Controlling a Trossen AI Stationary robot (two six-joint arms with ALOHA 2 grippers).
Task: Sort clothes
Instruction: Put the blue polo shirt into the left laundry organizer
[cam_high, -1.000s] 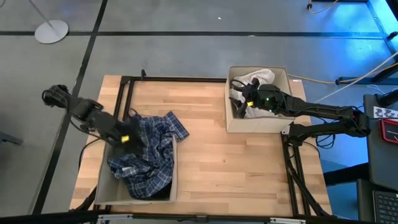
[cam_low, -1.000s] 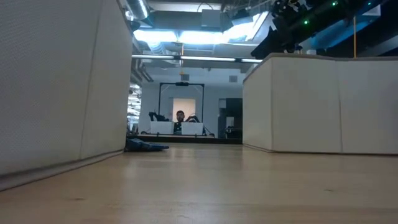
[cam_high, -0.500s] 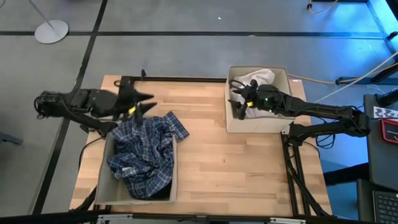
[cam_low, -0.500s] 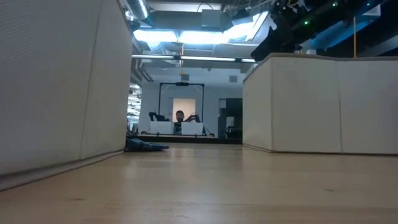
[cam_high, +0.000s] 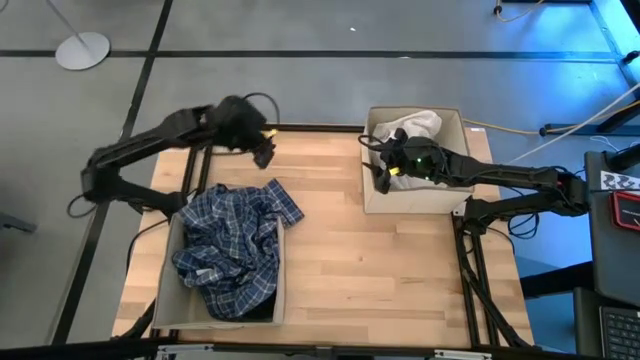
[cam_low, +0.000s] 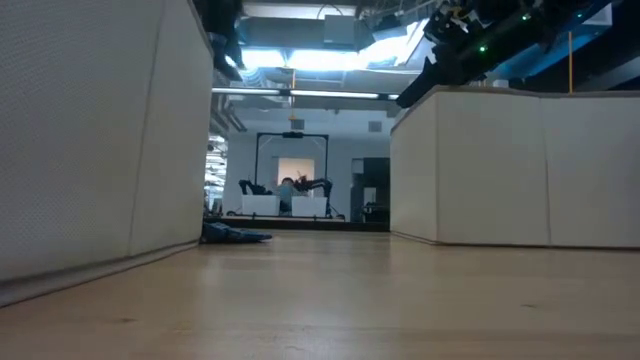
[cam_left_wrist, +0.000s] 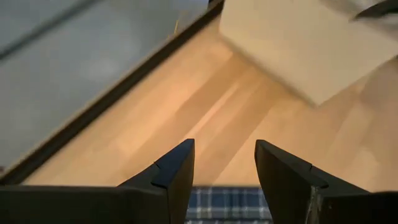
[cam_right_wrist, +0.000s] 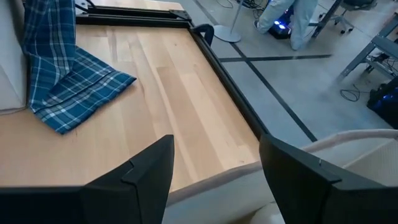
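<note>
Grey concrete floor surrounds a light wooden table (cam_high: 340, 255) in the high view. On the table's left side, a plaid shirt (cam_high: 232, 245) fills a beige bin (cam_high: 164, 300) and spills over its rim, one corner lying on the wood. The left gripper (cam_high: 263, 150) hangs above the table's far edge, well apart from the shirt and holding nothing. At the far right stands a second bin (cam_high: 415, 205) with a white piece (cam_high: 412, 125) of clothing bunched in its back corner; the right gripper (cam_high: 385, 170) sits over this bin's left wall, also empty.

At table height, the low view shows the two bins as pale walls, left (cam_low: 100, 140) and right (cam_low: 515, 165), with bare wood between them. A corner of the shirt (cam_low: 235, 235) lies flat on the table beyond the left bin. The right arm (cam_low: 470, 45) crosses above the right bin under ceiling lights.

From the left wrist, the left gripper (cam_left_wrist: 224, 165) shows its fingers parted over bare wood, a strip of plaid (cam_left_wrist: 227, 211) below them and a bin's side (cam_left_wrist: 305, 43) ahead.

From the right wrist, the right gripper (cam_right_wrist: 214, 162) stands wide, with the bin's rim (cam_right_wrist: 217, 180) between its fingers. Across the table, the shirt (cam_right_wrist: 62, 68) drapes onto the boards. A person (cam_right_wrist: 292, 18) stands on the floor beyond.
</note>
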